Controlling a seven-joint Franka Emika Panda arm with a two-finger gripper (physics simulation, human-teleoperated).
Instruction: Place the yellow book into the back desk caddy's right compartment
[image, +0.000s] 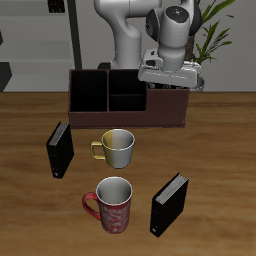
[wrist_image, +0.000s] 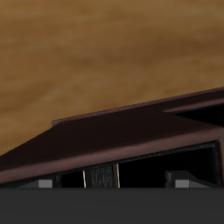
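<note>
The tool (image: 170, 84) hangs right over the caddy (image: 128, 100), above its wide end section (image: 166, 104); whether it is open or closed I cannot tell. In the wrist view a thin book edge (wrist_image: 101, 178) shows between its fingers (wrist_image: 45, 185), though the cover colour is hidden. In front of the tool, on the bench (image: 215, 140), stand two mugs and two black books.
</note>
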